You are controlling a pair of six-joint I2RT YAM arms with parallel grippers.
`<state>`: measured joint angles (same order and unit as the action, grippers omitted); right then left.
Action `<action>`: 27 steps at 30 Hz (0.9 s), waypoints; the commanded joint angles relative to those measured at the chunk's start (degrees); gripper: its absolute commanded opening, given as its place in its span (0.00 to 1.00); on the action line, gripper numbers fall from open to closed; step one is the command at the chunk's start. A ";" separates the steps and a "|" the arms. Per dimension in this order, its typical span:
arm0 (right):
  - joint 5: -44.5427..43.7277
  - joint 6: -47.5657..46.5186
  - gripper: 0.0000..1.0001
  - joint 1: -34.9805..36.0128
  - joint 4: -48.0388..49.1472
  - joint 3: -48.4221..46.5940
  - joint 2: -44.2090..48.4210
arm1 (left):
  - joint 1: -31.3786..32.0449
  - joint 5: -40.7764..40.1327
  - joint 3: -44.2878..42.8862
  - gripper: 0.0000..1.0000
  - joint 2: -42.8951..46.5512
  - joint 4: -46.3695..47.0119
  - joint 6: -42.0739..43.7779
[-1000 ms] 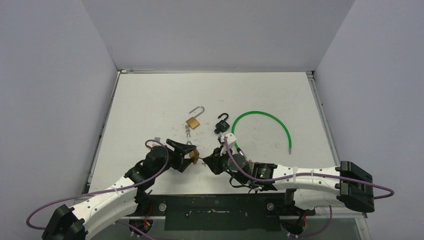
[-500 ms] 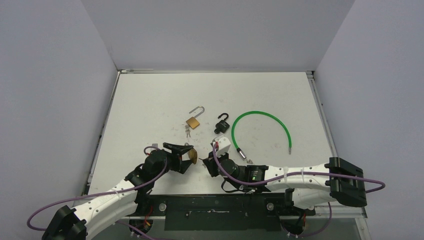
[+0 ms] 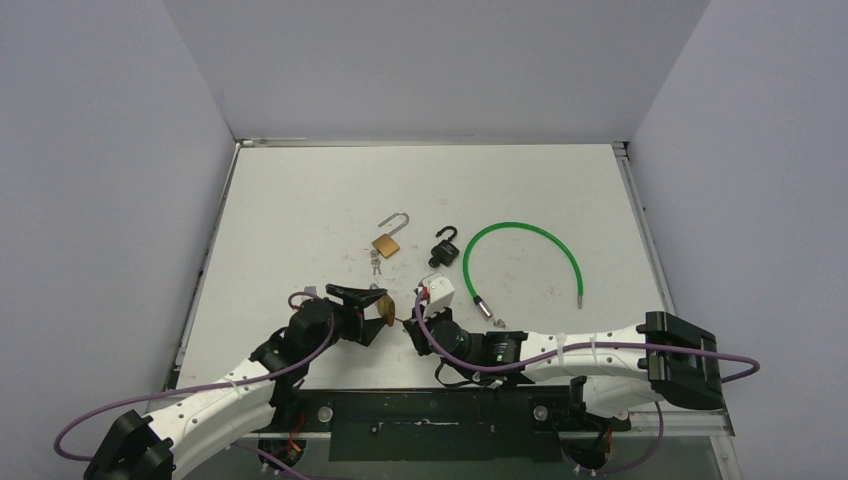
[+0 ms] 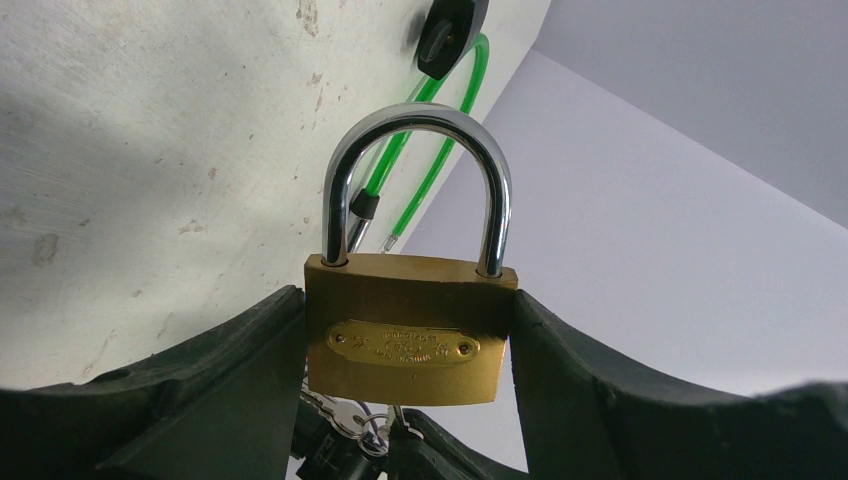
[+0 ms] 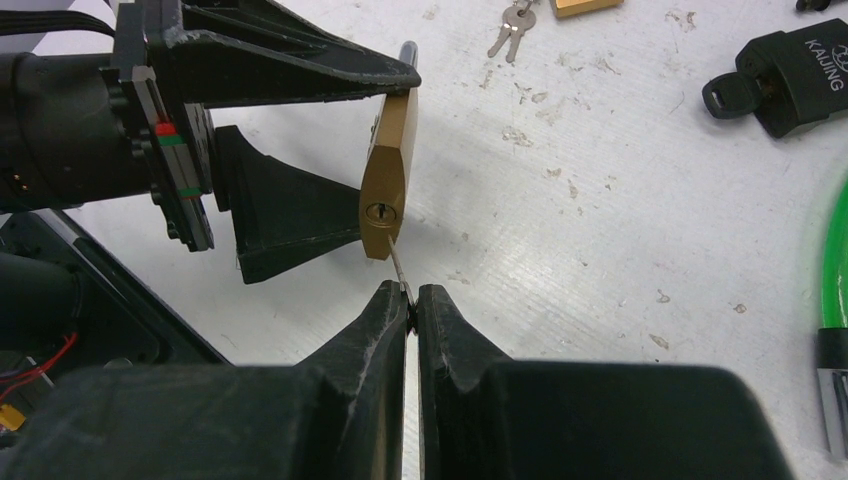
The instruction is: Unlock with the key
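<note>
My left gripper (image 4: 408,300) is shut on the sides of a brass padlock (image 4: 410,340) and holds it above the table, its steel shackle (image 4: 415,125) closed. In the right wrist view the padlock (image 5: 388,190) hangs edge-on with its keyhole (image 5: 378,212) facing my right gripper (image 5: 413,297). That gripper is shut on a small key (image 5: 397,262), whose blade tip touches the padlock's bottom just below the keyhole. In the top view the two grippers (image 3: 372,308) (image 3: 412,325) meet near the table's front edge. A key ring with a spare key (image 4: 335,410) hangs at my right gripper.
A second brass padlock (image 3: 390,240) with an open shackle lies mid-table beside two small keys (image 3: 375,262). A black padlock (image 3: 446,247) with a key in it and a green cable loop (image 3: 530,235) lie to the right. The black padlock also shows in the right wrist view (image 5: 790,75).
My right gripper has moved down a little, with the key still close to the padlock's bottom. The left gripper with the padlock has shifted only slightly.
</note>
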<state>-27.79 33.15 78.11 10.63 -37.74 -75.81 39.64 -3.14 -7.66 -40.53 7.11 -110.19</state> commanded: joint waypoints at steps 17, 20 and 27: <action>-4.12 -1.03 0.00 0.33 2.56 -5.16 -3.78 | -0.27 0.77 -2.27 0.34 1.74 8.44 -1.36; -5.65 -0.63 0.00 0.30 1.85 -5.33 -3.83 | -0.33 0.82 -2.19 0.33 1.76 8.54 -1.47; -6.77 -0.69 0.00 0.36 4.12 -3.62 -1.81 | -0.29 0.76 -1.92 0.33 1.77 8.42 -1.43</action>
<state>-31.77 32.58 78.22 11.57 -40.47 -79.44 39.27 -3.42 -7.66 -40.29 7.07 -110.34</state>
